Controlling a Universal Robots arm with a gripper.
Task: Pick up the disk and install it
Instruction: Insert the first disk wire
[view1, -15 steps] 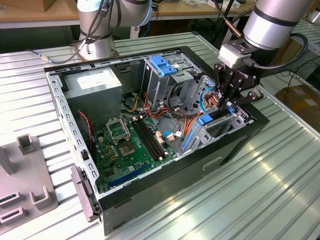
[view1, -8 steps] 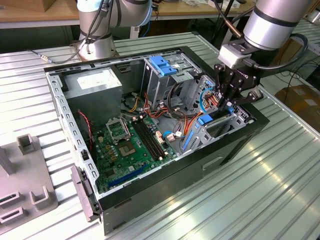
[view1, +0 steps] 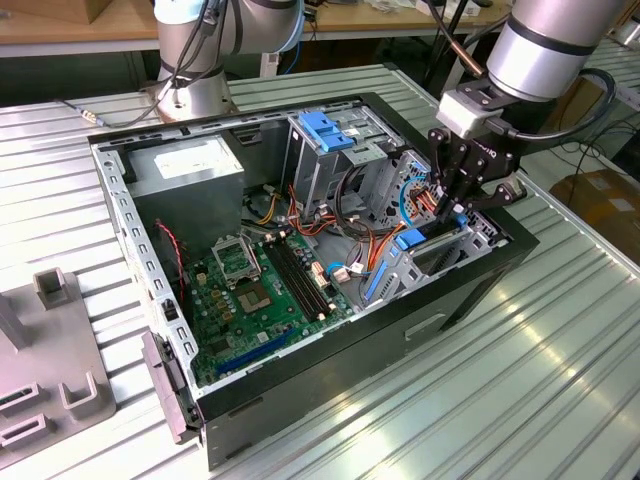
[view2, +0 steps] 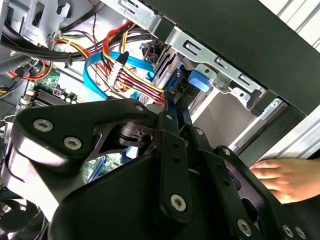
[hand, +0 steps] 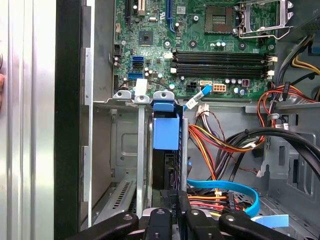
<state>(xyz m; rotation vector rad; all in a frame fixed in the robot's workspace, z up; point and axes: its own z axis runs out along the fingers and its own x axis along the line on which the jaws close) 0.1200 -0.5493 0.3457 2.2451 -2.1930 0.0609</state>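
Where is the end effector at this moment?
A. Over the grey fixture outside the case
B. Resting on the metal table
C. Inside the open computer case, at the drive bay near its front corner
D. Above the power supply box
C: in the exterior view the end effector reaches down into the open computer case, at the drive bay.

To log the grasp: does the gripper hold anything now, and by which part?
The gripper seems shut on the disk, pinching the end nearest to it; the disk stands on edge in the drive bay.
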